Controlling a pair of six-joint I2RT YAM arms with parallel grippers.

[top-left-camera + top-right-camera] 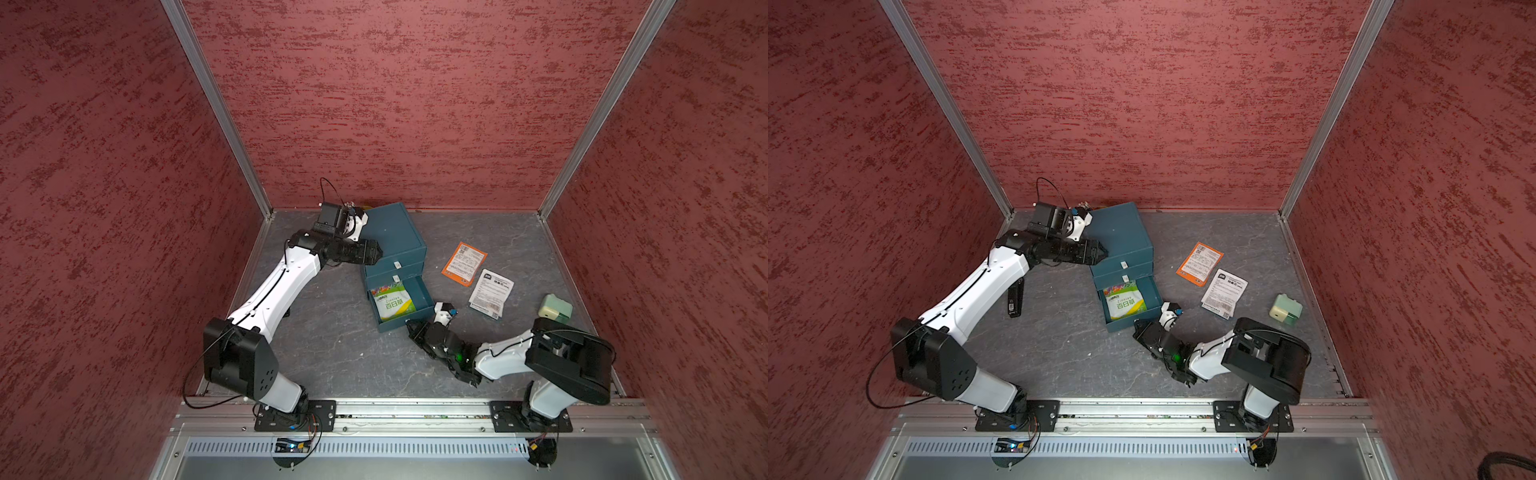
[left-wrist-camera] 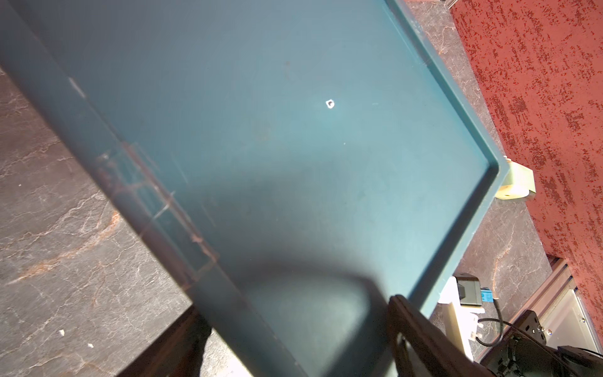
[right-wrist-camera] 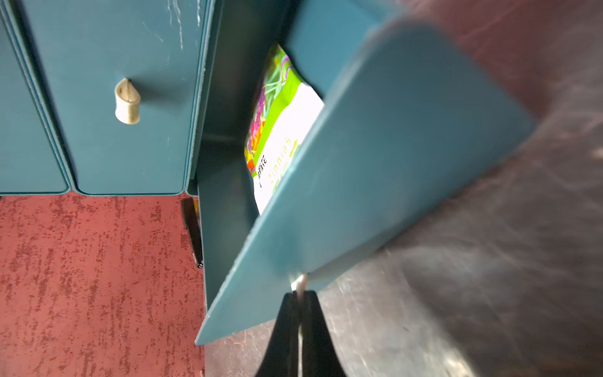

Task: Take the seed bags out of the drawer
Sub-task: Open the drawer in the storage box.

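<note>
While the right gripper (image 3: pixel 298 295) is pinched shut on the beige pull tab (image 3: pixel 301 281) of the bottom drawer (image 1: pixel 400 326), I read this as the close of the drawer-opening step for the last packet. The drawer stands well out from the teal cabinet (image 1: pixel 392 226), and the green seed bag (image 1: pixel 392 302) lies flat inside it, printed side up, the only thing I can see in there. The orange seed bag (image 1: pixel 464 264) and the white seed bag (image 1: pixel 491 293) are already out, lying close together on the grey table (image 1: pixel 332 357) beside the cabinet, with a pale green block (image 1: pixel 555 309) further off. My left gripper (image 1: pixel 375 252) has its jaws spread wide at the cabinet's upper edge, seemingly bracing it, though I cannot tell whether it touches. The two upper drawers are closed, so what they hold is hidden from me. Next, I judge, the right claw must let go of the tab, rise over the front wall and come down on the packet. It is thin and lies flat, so catching an edge will be the hard part
</note>
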